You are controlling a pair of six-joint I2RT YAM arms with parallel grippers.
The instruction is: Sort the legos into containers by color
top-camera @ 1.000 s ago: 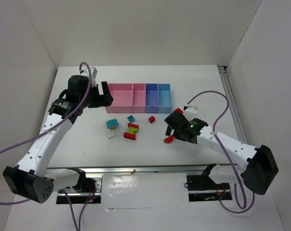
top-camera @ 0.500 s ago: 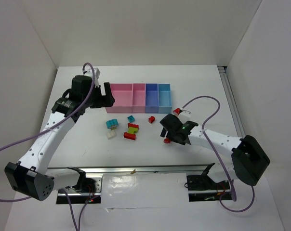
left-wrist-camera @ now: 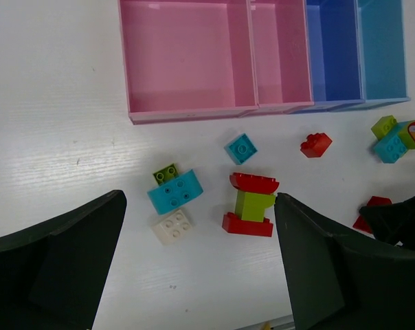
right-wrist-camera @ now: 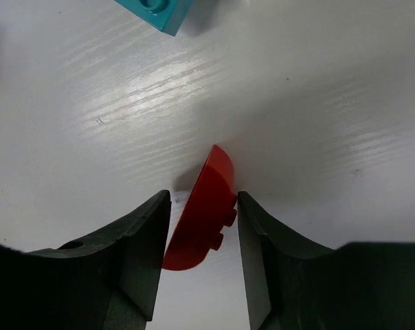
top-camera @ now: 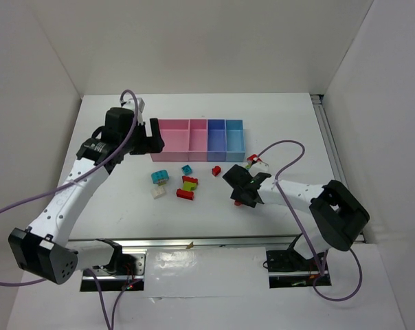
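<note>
Whiteness is filling the scene: a white table is sitting inside a booth of white walls, with a metal rail running along its near edge. Light is glaring off the tabletop (the right wrist view is showing its faint grain as fine streaks). The containers are standing toward the far side, a joined row reading pink, pink, dark blue, light blue from left to right. The legos are lying scattered on the table in front of that row: a teal brick, a whitish brick, a red and yellow-green stack, a small teal square and a small red brick, with a yellow-green and teal cluster beside the right arm. The left jaws are hanging spread wide above the table just left of the pink end, gripping nothing. The right jaws are closing around a red curved brick, which is sitting tilted on edge at the tabletop, in front of the light blue bin.
</note>
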